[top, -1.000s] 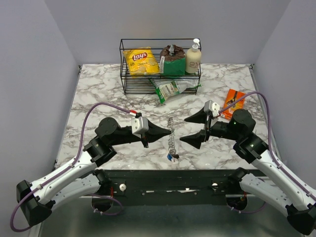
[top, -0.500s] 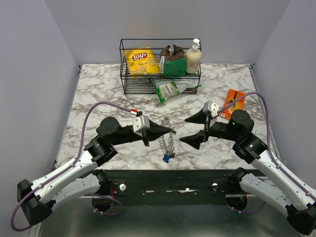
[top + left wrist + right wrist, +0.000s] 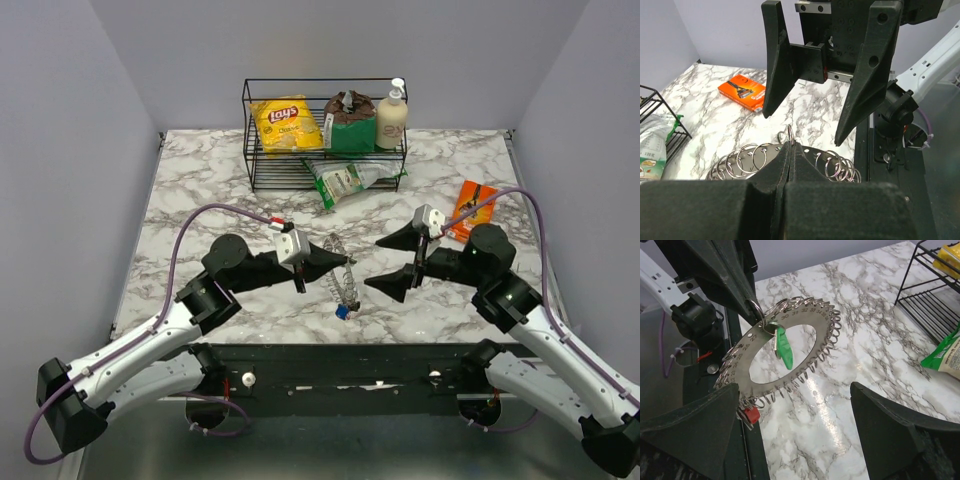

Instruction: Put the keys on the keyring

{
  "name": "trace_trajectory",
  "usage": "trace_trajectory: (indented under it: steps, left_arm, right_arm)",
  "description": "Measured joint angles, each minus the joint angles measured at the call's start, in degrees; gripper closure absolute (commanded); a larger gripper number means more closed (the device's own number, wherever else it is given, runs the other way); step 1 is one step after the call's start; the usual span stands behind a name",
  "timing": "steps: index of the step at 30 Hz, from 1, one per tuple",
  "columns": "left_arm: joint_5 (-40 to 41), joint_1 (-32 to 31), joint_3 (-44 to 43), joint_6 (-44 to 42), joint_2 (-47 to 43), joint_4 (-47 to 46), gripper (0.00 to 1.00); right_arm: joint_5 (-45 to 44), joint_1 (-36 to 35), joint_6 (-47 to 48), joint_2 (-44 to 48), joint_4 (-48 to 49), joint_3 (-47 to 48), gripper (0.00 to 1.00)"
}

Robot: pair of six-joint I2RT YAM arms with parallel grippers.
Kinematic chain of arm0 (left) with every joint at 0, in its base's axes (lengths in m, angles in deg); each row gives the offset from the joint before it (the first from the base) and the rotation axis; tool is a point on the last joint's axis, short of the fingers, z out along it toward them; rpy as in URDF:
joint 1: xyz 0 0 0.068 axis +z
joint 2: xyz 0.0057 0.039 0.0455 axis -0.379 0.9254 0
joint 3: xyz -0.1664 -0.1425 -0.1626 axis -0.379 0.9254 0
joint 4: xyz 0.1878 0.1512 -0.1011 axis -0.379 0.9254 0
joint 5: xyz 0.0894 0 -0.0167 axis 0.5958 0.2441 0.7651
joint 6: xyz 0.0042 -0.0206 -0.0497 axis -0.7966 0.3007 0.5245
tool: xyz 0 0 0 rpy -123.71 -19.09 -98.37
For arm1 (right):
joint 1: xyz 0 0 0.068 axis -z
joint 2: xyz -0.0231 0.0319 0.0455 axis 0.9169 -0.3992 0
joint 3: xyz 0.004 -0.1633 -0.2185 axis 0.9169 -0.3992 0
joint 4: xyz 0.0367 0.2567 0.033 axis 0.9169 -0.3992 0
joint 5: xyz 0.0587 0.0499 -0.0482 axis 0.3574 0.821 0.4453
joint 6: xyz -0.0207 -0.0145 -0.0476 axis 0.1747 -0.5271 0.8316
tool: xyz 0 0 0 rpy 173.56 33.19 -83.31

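Above the middle of the marble table (image 3: 200, 200), the left gripper (image 3: 345, 263) is fully closed, its two fingers (image 3: 788, 165) pressed together on the rim of the keyring (image 3: 815, 330). The keyring reads as a flat metal disc with a wide central hole, numbers stamped along its band, and small split rings crowded around the edge. It hangs tilted from the pinch point, a narrow oval in the top view. Its low end is clear of the table.

Keys:
- Green key (image 3: 785, 350) dangles from a ring just beside the pinch, lying across the central hole.
- Red key (image 3: 751, 415) sits at the disc's low end.
- Blue key (image 3: 341, 311) shows at the low end in the top view.

The right gripper (image 3: 375, 264) faces the keyring from the other side, jaws spread wide with nothing between them, near the disc but apart from it.

A wire basket (image 3: 325, 135) stands at the far edge, and an orange pack (image 3: 470, 208) lies to the right.
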Motion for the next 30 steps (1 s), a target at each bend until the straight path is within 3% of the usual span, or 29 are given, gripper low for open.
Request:
trace_trajectory:
  steps: [3, 11, 17, 30]
  left_arm:
    - [-0.61, 0.00, 0.00, -0.02, 0.24, -0.04, 1.00]
    - [-7.28, 0.00, 0.00, 0.17, 2.01, -0.04, 1.00]
    - [-10.62, 0.00, -0.02, 1.03, 3.89, -0.02, 1.00]
    - [-12.20, 0.00, -0.63, 2.14, 3.82, -0.04, 1.00]
  right_arm:
    - [1.22, 0.00, -0.02, 0.94, 0.59, -0.09, 0.01]
    - [11.78, 0.00, -1.57, 2.82, 6.10, 0.81, 0.14]
    - [20.52, 0.00, -4.15, -0.57, 11.91, 2.84, 0.32]
    - [24.50, 0.00, -6.56, -5.29, 15.52, 2.82, 0.35]
